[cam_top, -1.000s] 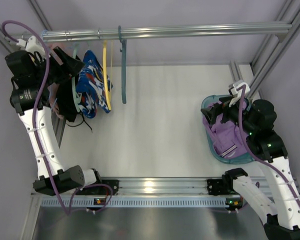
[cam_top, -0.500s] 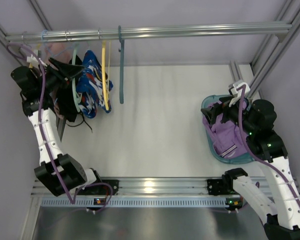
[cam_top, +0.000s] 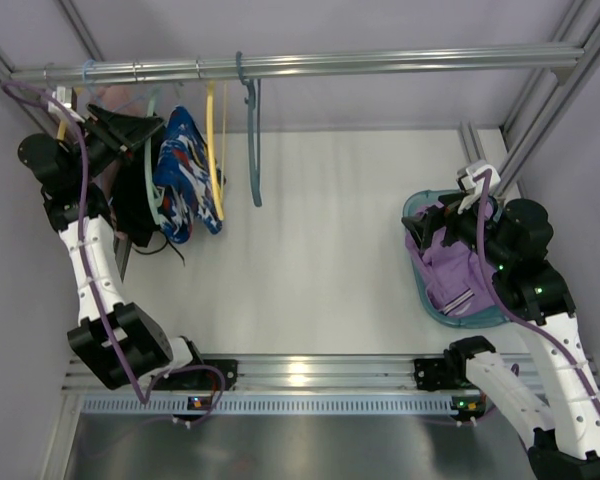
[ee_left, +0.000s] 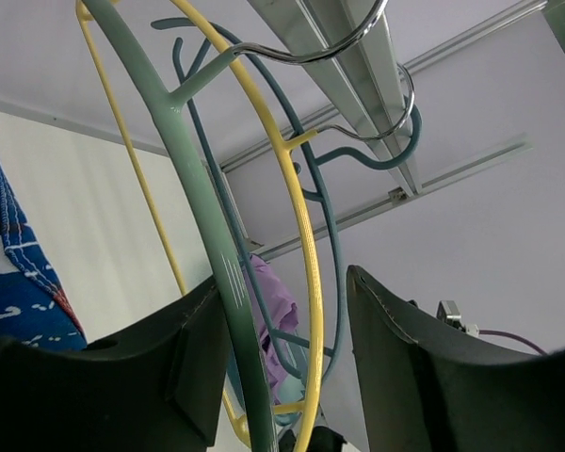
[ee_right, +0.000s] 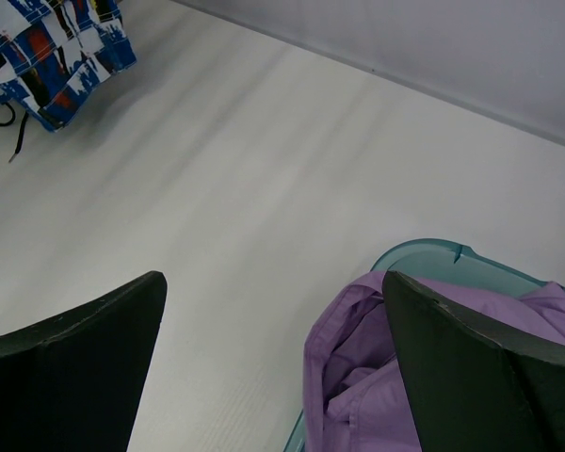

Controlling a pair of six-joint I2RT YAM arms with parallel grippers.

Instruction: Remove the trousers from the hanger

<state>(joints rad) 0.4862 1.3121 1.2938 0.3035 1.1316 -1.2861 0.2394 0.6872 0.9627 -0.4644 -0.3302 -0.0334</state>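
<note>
Left gripper [ee_left: 282, 303] is about half open and closing, its jaws either side of the thin mint-green plastic hanger [ee_left: 202, 217] without pinching it; the bright-blue patterned fabric trousers [cam_top: 185, 175] hang just below it, apparently draped on that hanger, so removal seems not yet begun

**Lighting:** bright, even and diffuse, from overhead; no hard shadows.

**Top view:** sharp throughout. There is a white glare patch on the base rail [cam_top: 300, 375] between the arm bases, and a thin highlight runs along the hanging rail [cam_top: 380, 60].

**Left wrist view:** the left gripper [ee_left: 287, 278] has near-black, underexposed, soft-edged fingers [ee_left: 424, 377] (too close for focus). The hanger [ee_left: 212, 221] between them is crisp, with a pale sheen down its stem. The wall beyond is washed light.

**Right wrist view:** the right gripper [ee_right: 273, 282] shows as blurred dark silhouettes. The table [ee_right: 264, 169] ahead has a streaky sheen. A faint soft shadow lies beside the trousers [ee_right: 56, 56], far ahead-left. The purple cloth [ee_right: 377, 377] beside one finger is evenly lit and slightly soft.
</note>
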